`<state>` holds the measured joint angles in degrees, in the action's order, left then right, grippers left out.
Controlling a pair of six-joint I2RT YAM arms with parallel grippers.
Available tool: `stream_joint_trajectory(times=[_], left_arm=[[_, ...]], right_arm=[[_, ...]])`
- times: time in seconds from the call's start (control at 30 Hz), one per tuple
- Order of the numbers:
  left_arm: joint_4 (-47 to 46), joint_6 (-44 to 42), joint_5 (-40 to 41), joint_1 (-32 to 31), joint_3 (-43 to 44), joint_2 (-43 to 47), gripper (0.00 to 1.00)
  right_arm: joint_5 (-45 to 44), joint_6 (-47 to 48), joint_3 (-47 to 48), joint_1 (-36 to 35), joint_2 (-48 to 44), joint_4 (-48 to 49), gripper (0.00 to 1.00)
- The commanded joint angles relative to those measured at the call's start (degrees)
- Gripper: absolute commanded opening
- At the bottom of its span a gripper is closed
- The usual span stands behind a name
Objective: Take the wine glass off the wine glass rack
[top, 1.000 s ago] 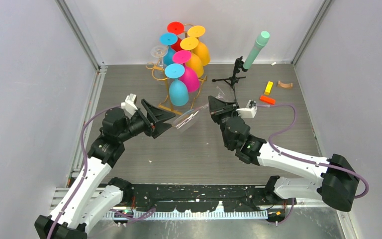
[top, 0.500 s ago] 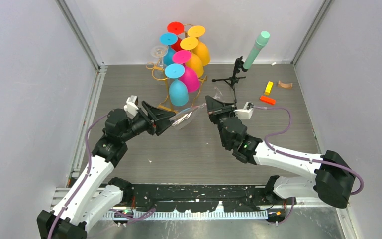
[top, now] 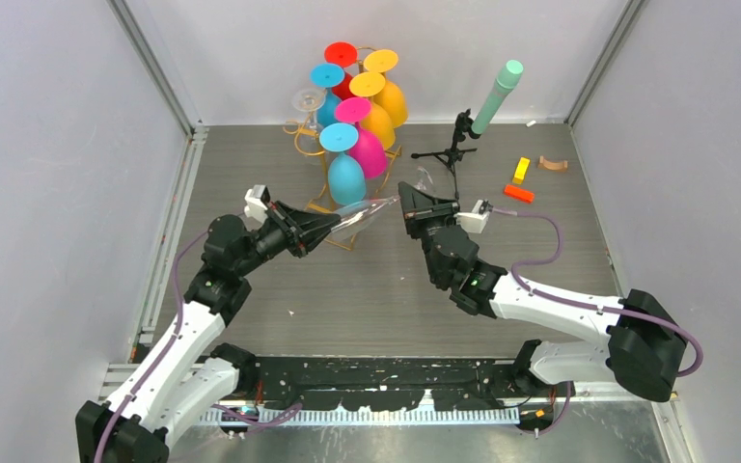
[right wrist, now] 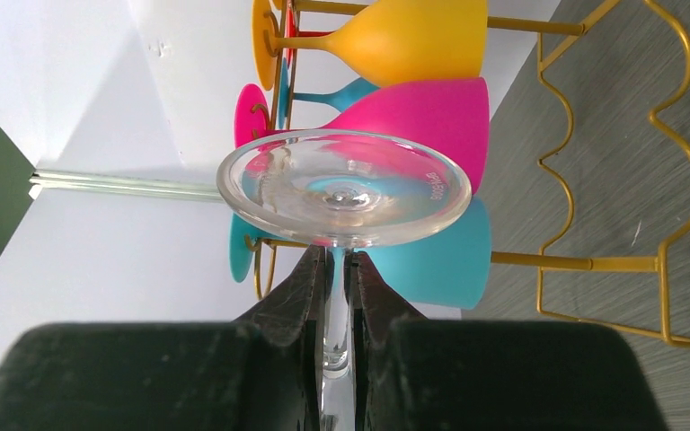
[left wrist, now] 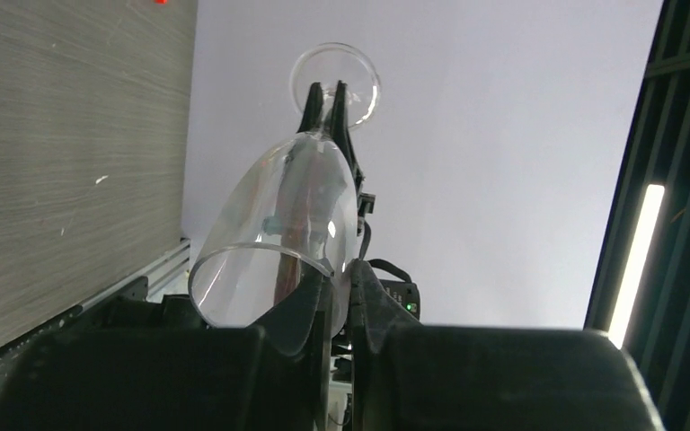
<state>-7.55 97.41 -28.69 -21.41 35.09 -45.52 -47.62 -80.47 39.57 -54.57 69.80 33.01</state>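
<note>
Grey wood-grain table (top: 367, 289), white walls around. Clear wine glass (top: 364, 214) lay level in air between both arms, on near side of gold rack (right wrist: 575, 262), clear of its hooks. Right gripper (top: 405, 198) clamped narrow on stem just under foot: firm hold, bowl left free. Left gripper (top: 333, 229) jaws narrow, pinching bowl wall at rim; probably second hold for hand-over. Coloured glasses (top: 347, 178) hung upside down on rack, behind and apart from clear one.
</note>
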Motion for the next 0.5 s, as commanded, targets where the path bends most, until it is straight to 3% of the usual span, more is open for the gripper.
stream_joint_trajectory(times=[0.0, 0.17, 0.47], left_arm=[[-5.8, -0.7, 1.1, -0.3, 0.8, 1.1, 0.02], [-4.6, -3.1, 2.1, -0.3, 1.2, 2.2, 0.00], [2.0, -10.9, 3.5, -0.3, 4.2, 4.5, 0.00]], right_arm=[[1.1, -0.7, -0.2, -0.6, -0.4, -0.3, 0.00], [3.0, 1.2, -0.2, -0.6, -0.8, -0.3, 0.01], [6.0, 0.7, -2.2, -0.6, -3.0, 0.0, 0.47]])
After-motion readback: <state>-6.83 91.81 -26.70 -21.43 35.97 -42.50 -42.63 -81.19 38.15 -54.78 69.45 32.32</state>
